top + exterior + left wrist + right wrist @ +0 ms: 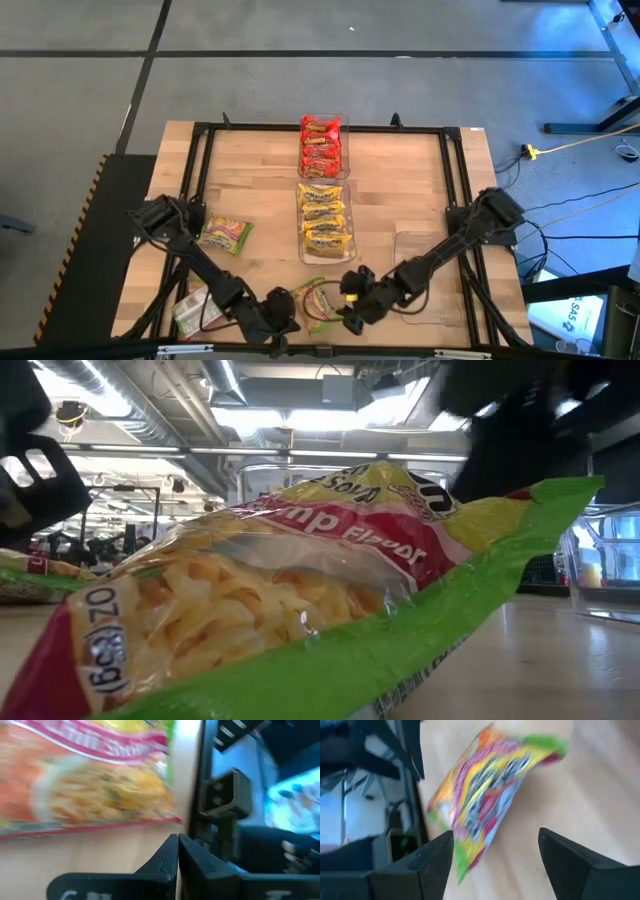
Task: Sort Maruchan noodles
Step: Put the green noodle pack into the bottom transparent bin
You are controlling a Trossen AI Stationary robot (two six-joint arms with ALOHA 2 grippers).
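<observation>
Several red noodle packets (321, 147) fill a clear bin at the far middle, with yellow ones (323, 222) in the bin nearer me. Green-and-pink packets lie loose on the table at the left (224, 235) and front left (192, 310). A third one (318, 300) (300, 590) (490, 795) sits tilted at the front middle, its right end raised. My left gripper (290, 318) (177, 851) is shut and empty just to its left. My right gripper (350, 305) (495, 855) hangs open just to its right, and the packet lies beyond the fingertips.
An empty clear bin (425, 262) stands at the right, beside my right arm. A black frame (200, 160) runs around the tabletop, and its near rail (220, 795) is close to my left gripper. Bare wood lies between the left packets and the bins.
</observation>
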